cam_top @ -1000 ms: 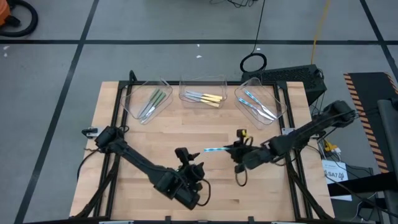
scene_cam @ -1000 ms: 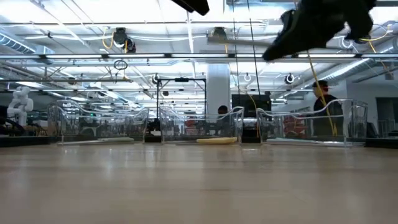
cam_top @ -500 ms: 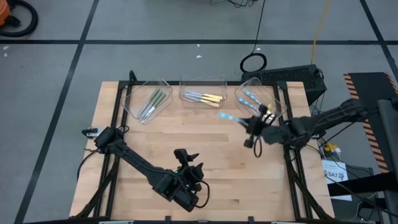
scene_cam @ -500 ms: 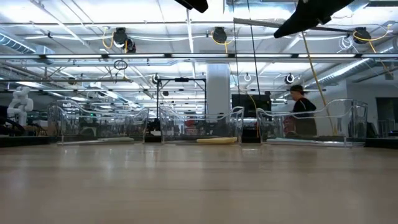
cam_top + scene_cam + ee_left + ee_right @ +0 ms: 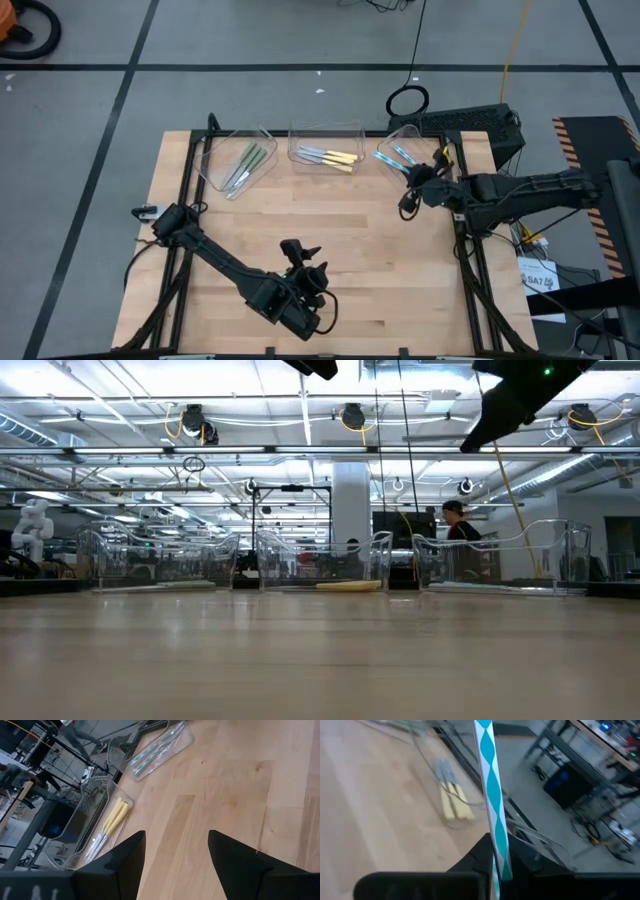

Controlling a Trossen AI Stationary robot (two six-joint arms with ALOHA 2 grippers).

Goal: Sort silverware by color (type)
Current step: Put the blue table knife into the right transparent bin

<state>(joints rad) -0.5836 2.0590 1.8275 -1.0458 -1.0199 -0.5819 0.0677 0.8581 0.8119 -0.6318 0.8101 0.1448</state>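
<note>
My right gripper (image 5: 408, 174) is shut on a light blue utensil (image 5: 386, 161) with a blue-and-white diamond handle (image 5: 489, 780). It hovers above the table at the near-left rim of the right clear tray (image 5: 402, 131), where other light blue utensils (image 5: 404, 153) lie. The middle tray (image 5: 325, 128) holds yellow-handled ones (image 5: 338, 158) and the left tray (image 5: 215, 172) green ones (image 5: 248, 162). My left gripper (image 5: 175, 862) is open above the table's near middle (image 5: 303, 262), touching nothing. My right gripper pinches the light blue utensil's patterned handle (image 5: 498, 855) between its two fingers (image 5: 476, 859). The long free part runs straight out past the fingertips toward the far-left, lifted clear of table and tray. Which end is held is hidden by the fingers.
The three clear trays stand in a row along the far edge. Bare wood (image 5: 330, 215) fills the middle and near table. A black box (image 5: 470, 120) sits behind the right tray. A person (image 5: 455, 530) stands in the room beyond.
My right gripper has carried the light blue utensil from above the table's middle toward the far right, up to the right tray, keeping its hold. The utensil has turned from pointing left to pointing far-left.
</note>
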